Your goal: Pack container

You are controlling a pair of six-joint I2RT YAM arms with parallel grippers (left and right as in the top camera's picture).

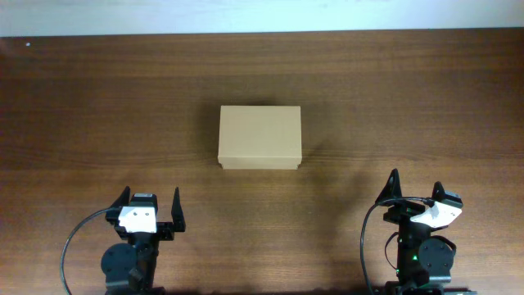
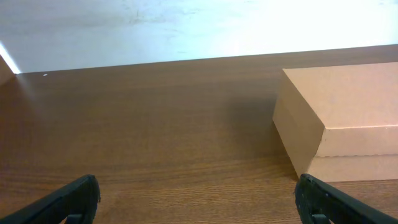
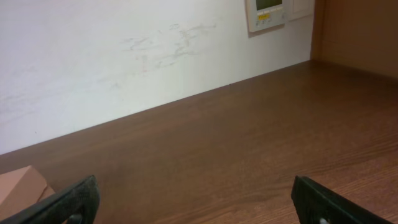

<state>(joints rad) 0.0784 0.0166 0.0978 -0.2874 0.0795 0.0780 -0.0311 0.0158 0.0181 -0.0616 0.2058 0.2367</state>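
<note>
The container (image 1: 260, 137) is a plain tan cardboard box with its flap lid shut, standing in the middle of the wooden table. It also shows at the right of the left wrist view (image 2: 339, 118), and a corner of it shows at the lower left of the right wrist view (image 3: 22, 185). My left gripper (image 1: 151, 199) is open and empty near the front edge, left of the box (image 2: 198, 198). My right gripper (image 1: 416, 183) is open and empty near the front edge, right of the box (image 3: 194, 198). No other task objects are in view.
The brown wooden table (image 1: 98, 106) runs back to a white wall (image 3: 124, 56). A wall control panel (image 3: 267, 12) hangs at the far right, next to a brown wooden panel (image 3: 360, 31).
</note>
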